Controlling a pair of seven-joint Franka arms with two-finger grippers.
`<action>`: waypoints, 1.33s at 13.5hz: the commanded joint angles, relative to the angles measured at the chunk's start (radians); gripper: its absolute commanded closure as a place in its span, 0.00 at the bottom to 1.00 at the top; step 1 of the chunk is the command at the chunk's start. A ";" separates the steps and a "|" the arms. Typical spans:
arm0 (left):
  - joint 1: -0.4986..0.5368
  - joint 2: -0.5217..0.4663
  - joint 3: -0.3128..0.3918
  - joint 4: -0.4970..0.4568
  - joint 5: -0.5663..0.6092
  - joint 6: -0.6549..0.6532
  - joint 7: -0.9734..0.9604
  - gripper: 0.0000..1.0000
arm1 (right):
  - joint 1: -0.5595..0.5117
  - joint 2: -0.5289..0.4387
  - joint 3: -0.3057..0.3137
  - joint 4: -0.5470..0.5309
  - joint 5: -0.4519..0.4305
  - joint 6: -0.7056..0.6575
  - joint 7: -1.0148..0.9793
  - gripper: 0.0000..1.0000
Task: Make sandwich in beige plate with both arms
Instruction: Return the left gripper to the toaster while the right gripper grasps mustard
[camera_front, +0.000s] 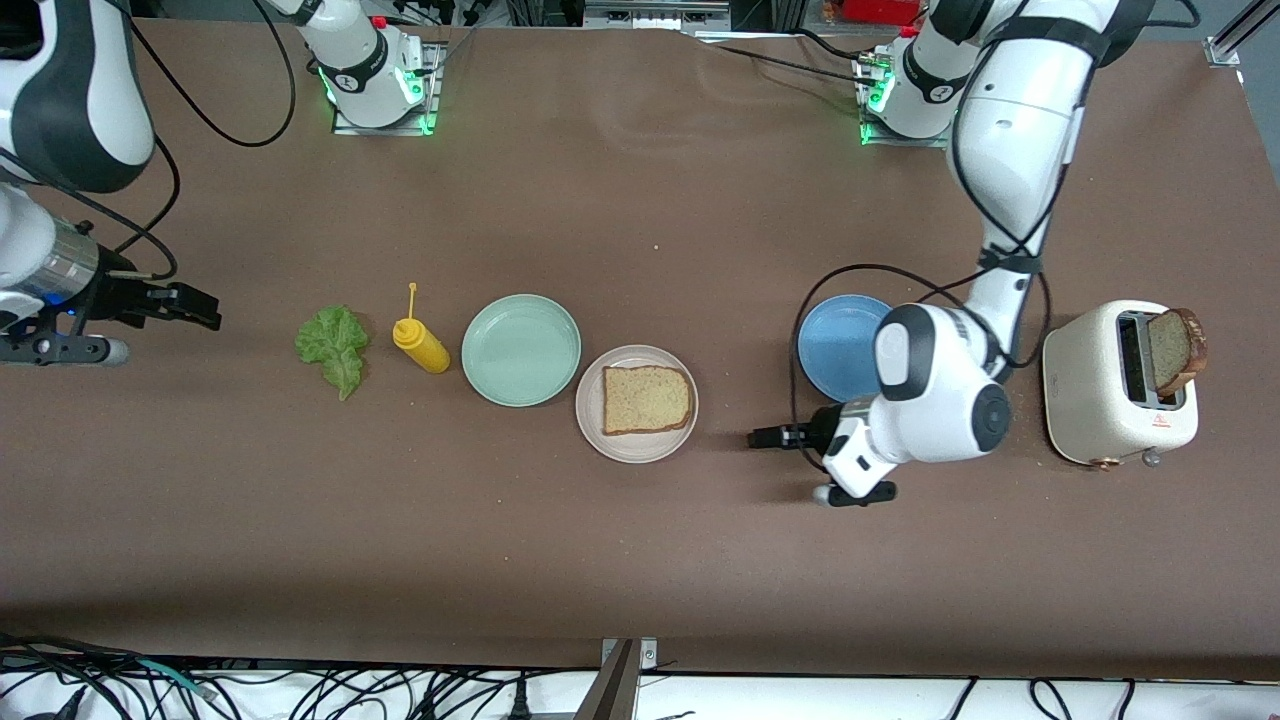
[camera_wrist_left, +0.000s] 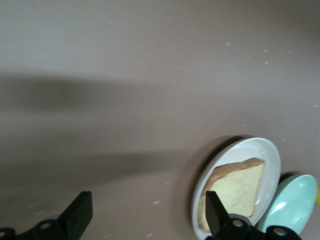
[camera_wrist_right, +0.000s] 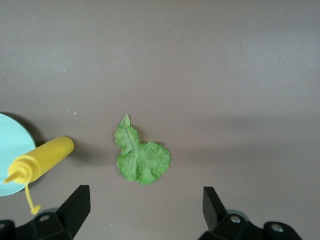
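Note:
The beige plate (camera_front: 640, 448) lies mid-table with one tan bread slice (camera_front: 646, 399) flat on it. A second bread slice (camera_front: 1176, 349) stands up out of the toaster (camera_front: 1120, 390) at the left arm's end. The green lettuce leaf (camera_front: 334, 346) lies on the table toward the right arm's end. My left gripper (camera_front: 772, 437) is open and empty, between the beige plate and the toaster; its wrist view shows the plate (camera_wrist_left: 267, 150) and bread (camera_wrist_left: 237, 187). My right gripper (camera_front: 195, 305) is open and empty, beside the lettuce (camera_wrist_right: 140, 160), toward the table's end.
A yellow mustard bottle (camera_front: 420, 344) lies between the lettuce and an empty mint-green plate (camera_front: 521, 349). A blue plate (camera_front: 835, 345) lies partly under the left arm. The bottle (camera_wrist_right: 42, 160) also shows in the right wrist view.

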 joint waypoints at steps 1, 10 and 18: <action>0.046 -0.078 0.013 -0.015 0.121 -0.114 -0.027 0.01 | -0.001 -0.019 0.005 -0.130 -0.017 0.146 -0.003 0.00; 0.195 -0.286 0.019 -0.008 0.446 -0.404 -0.027 0.01 | -0.001 -0.038 0.002 -0.190 0.094 0.119 -0.290 0.00; 0.195 -0.380 0.016 -0.015 0.633 -0.456 -0.016 0.01 | -0.009 0.054 -0.020 -0.250 0.452 0.232 -1.009 0.00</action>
